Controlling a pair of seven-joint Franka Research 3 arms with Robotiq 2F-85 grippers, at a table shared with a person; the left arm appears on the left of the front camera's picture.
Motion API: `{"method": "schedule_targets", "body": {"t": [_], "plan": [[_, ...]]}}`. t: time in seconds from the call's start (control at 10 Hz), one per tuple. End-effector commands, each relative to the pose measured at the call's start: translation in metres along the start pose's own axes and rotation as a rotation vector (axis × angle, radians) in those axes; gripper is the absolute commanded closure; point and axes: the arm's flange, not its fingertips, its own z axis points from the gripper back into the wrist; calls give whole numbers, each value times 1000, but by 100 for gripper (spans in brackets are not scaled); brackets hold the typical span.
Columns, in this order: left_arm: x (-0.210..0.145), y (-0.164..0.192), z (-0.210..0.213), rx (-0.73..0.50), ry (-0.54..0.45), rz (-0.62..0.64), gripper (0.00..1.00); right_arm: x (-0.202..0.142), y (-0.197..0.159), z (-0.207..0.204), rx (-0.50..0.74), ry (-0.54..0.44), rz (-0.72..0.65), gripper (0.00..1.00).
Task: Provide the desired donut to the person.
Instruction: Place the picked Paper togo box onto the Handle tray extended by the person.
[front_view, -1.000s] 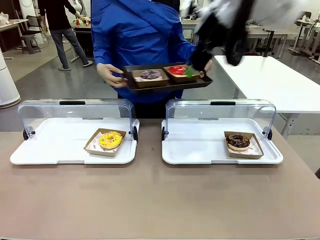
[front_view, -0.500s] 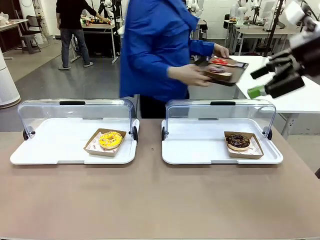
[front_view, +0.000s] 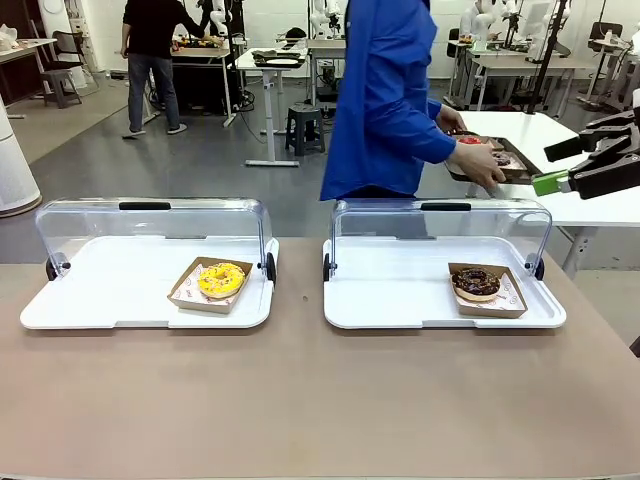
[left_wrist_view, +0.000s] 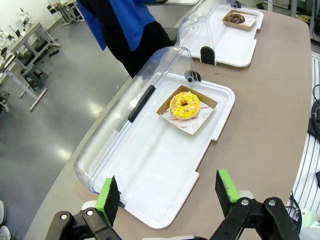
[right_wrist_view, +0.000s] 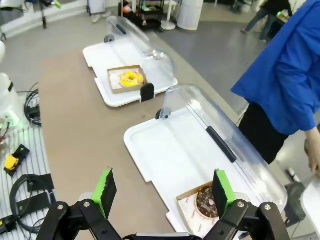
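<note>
- The person (front_view: 385, 100) stands at upper centre-right of the front view, turned toward the right edge, with a dark tray (front_view: 495, 160) in both hands over the white side table (front_view: 590, 170). On the tray sit a red donut (front_view: 470, 141) and a dark one beside it; judging by this, the handover is done.
- The right gripper (front_view: 570, 165) shows at the far right edge of the front view, fingers spread and holding nothing, near the tray but apart from it.
- The left gripper (left_wrist_view: 167, 192) rises from the bottom of its wrist view with jaws wide and nothing between them, hovering above the near corner of the left white case (left_wrist_view: 150, 165).
- A yellow donut (front_view: 221, 279) lies in its paper box in the left case; a chocolate donut (front_view: 476, 283) lies in the right case (front_view: 400, 290), lower right of the front view. Both clear lids stand open.
- Risk: the right arm hangs close to the person's hand (front_view: 480, 165); a swing toward the middle could knock the tray and tip the donuts off.
- Risk: dropping into either case at an angle could clip the raised lid.
- The right wrist view shows cables and a yellow tool at its left edge, off the table.
- The front view shows the tray's load, which the wrist views miss.
</note>
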Motion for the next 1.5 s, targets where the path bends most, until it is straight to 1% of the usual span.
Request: {"method": "schedule_targets", "body": {"t": [0.0, 0.2, 0.4, 0.6, 0.8, 0.9, 1.0, 1.1, 1.4], "plan": [[1, -2, -1, -5, -9, 21, 0, -53, 42, -25, -20, -30, -29, 0], [1, -2, -1, -5, -9, 21, 0, -63, 42, -27, -47, -23, -50, 0], [1, -2, -1, -5, -9, 21, 0, -65, 45, -25, -98, 2, -56, 0], [1, -2, -1, -5, -9, 21, 0, -63, 46, -25, -147, 48, -67, 0], [1, -2, -1, -5, -9, 21, 0, -60, 45, -28, -148, 68, -60, 0], [1, -2, -1, -5, -9, 21, 0, -57, 45, -31, -168, 80, -69, 0], [1, -2, -1, -5, -9, 21, 0, -50, 46, -39, -151, 129, -52, 0], [1, -2, -1, -5, -9, 21, 0, -9, -15, -14, -135, 84, -69, 0], [1, -2, -1, -5, -9, 21, 0, -9, -15, -14, -135, 84, -69, 0]]}}
